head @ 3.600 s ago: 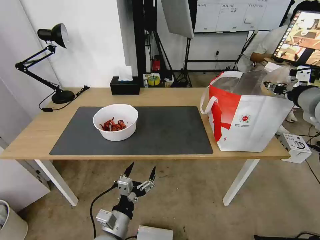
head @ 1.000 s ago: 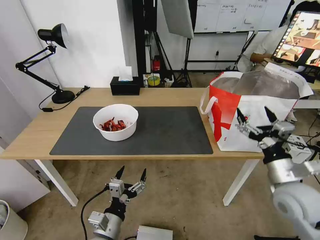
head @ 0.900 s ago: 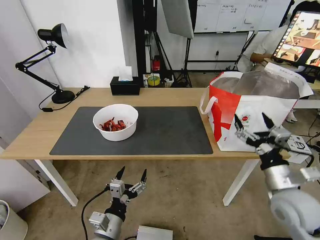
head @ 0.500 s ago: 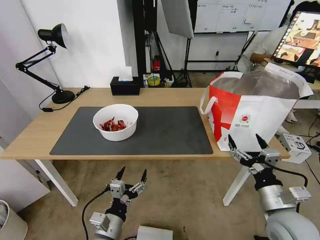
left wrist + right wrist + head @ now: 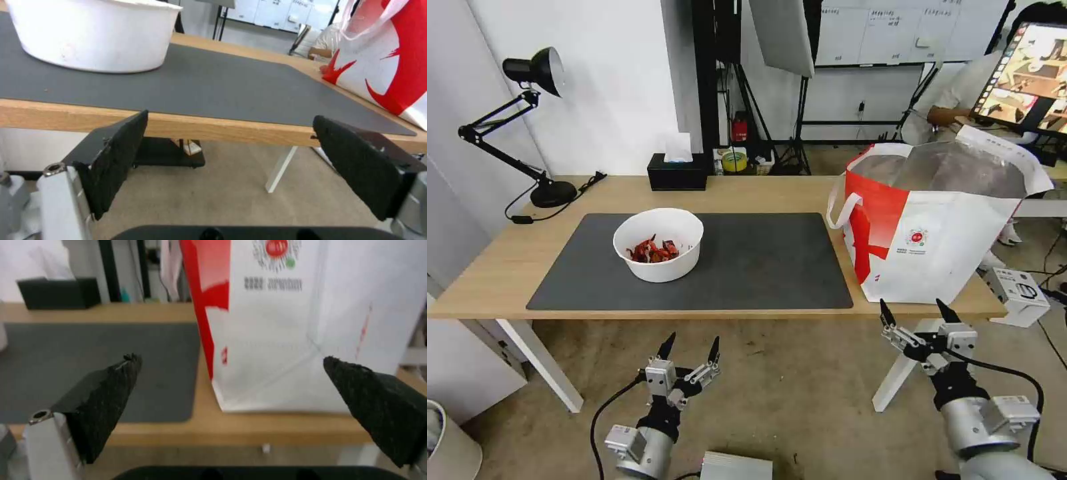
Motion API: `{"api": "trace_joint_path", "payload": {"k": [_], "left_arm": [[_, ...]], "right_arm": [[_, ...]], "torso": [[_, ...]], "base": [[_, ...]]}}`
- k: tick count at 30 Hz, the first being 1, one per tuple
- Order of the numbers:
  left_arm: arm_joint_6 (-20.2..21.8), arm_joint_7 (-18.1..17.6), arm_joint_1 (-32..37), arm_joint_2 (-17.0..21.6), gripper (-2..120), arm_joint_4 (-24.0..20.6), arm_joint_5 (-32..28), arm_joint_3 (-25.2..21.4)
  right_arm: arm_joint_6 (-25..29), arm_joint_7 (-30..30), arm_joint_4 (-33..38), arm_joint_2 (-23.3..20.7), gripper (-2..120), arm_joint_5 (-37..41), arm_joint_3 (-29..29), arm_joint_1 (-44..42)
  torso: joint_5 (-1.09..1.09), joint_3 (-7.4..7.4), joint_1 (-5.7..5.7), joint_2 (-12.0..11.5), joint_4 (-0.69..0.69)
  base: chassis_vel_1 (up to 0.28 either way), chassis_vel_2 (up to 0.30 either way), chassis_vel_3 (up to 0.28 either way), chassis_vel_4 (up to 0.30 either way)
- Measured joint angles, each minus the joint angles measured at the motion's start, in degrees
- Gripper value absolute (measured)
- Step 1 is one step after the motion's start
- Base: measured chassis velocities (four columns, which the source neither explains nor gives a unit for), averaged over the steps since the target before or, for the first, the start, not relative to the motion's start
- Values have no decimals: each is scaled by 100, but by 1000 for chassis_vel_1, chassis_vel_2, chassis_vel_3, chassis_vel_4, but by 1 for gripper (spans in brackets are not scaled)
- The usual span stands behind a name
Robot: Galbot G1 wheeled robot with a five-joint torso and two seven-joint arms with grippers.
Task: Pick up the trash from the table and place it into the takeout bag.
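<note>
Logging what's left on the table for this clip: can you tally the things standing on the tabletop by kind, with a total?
White bowl of red shells: 1
Takeout bag: 1
Black tissue box: 1
Black desk lamp: 1
Dark grey mat: 1
Total: 5, all on the table.

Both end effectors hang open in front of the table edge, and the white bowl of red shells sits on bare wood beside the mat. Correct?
Not quite: the head view shows the bowl on the grey mat, not on bare wood. Left end effector and right end effector do hang open in front of the table edge.
</note>
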Motion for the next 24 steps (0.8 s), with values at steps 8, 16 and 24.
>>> {"api": "trace_joint_path", "payload": {"k": [8, 16, 24], "left_arm": [[0, 1, -23, 14, 100, 7, -19, -31], [0, 0, 30, 27, 100, -36, -26, -94], [0, -1, 11, 70, 100, -11, -40, -66]], "right_arm": [[-168, -19, 71, 224, 100, -349, -94, -213], [-89, -26, 67, 404, 100, -644, -283, -299], [66, -95, 67, 433, 100, -838, -337, -384]], "torso": [[0, 0, 0, 0, 0], [0, 0, 0, -1, 0], [0, 0, 0, -1, 0]], "base": [[0, 0, 0, 0], [0, 0, 0, 0], [0, 0, 0, 0]]}}
